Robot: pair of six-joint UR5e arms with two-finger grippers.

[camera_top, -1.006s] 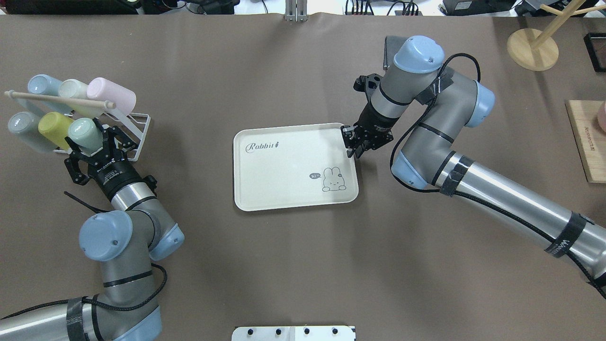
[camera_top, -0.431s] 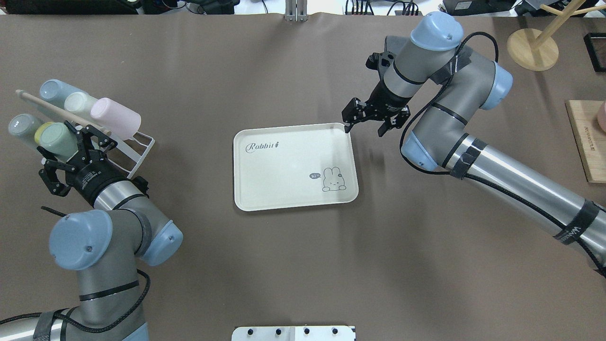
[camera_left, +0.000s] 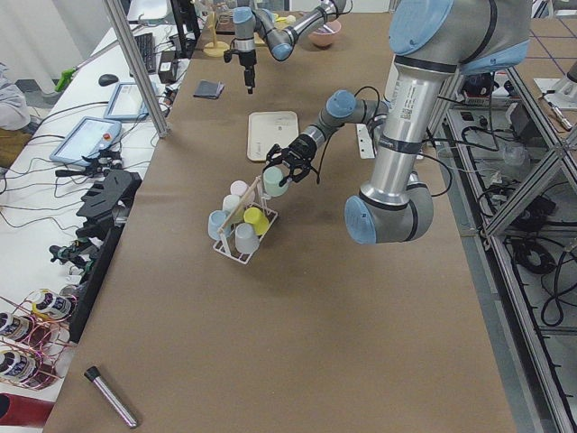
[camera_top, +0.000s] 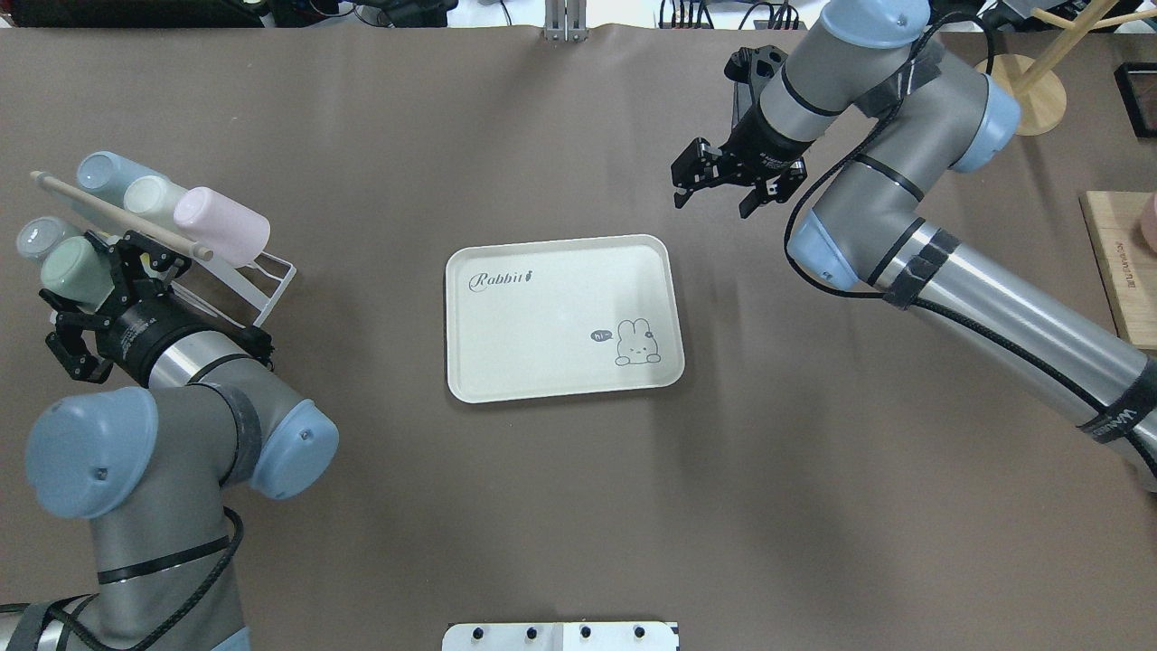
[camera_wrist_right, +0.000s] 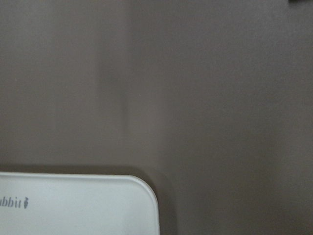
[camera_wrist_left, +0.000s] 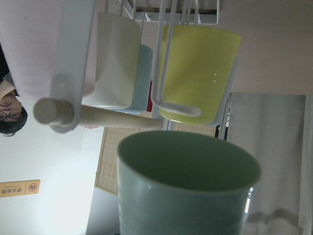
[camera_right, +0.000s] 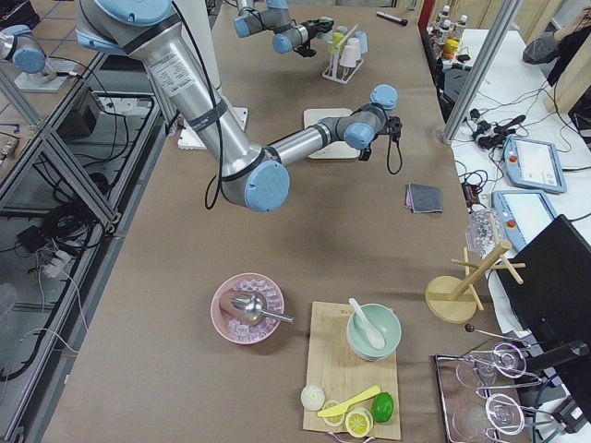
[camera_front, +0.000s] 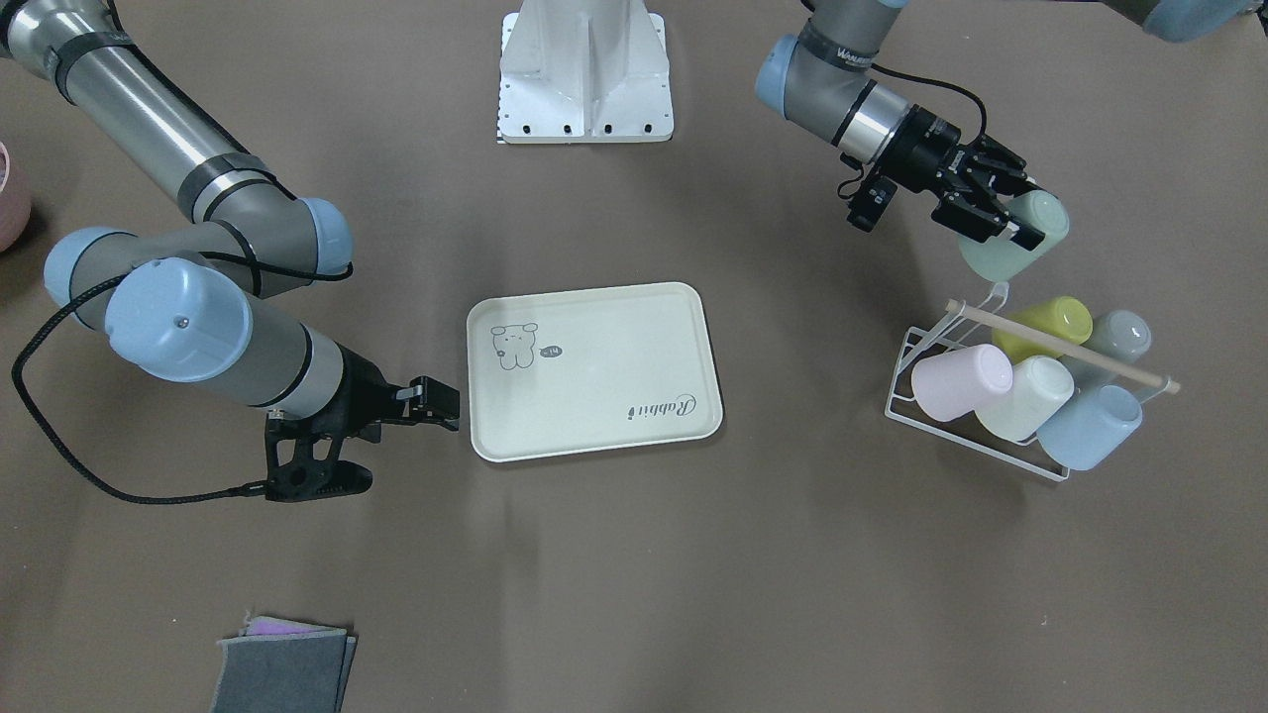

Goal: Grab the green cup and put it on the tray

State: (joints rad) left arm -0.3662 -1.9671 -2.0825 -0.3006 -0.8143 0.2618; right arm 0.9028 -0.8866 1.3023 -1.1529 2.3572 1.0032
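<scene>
My left gripper [camera_top: 77, 289] is shut on the pale green cup [camera_top: 65, 269], holding it on its side in the air just clear of the white wire rack [camera_top: 271, 271]. In the front view the cup [camera_front: 1020, 248] hangs above the rack's near end. The left wrist view shows the cup's open mouth [camera_wrist_left: 188, 181] close up. The cream tray [camera_top: 542, 334] with "Rabbit" lies flat at the table's middle, with nothing on it. My right gripper [camera_top: 728, 188] is open and empty, raised beyond the tray's far right corner. The right wrist view shows that tray corner [camera_wrist_right: 73, 205].
The rack [camera_front: 921, 347] holds a yellow-green cup [camera_front: 1040, 322], pink cup [camera_front: 961, 381], cream cup [camera_front: 1025, 396], blue cup [camera_front: 1090, 426] and grey cup [camera_front: 1119, 337] under a wooden dowel [camera_front: 1060, 347]. Folded cloths [camera_front: 282, 673] lie at the operators' edge. A wooden stand [camera_top: 1017, 90] and board [camera_top: 1121, 271] are far right.
My left gripper has pulled the green cup out of the rack, toward the table's left edge. My right gripper has left the tray's far right corner, opened and moved up and away.
</scene>
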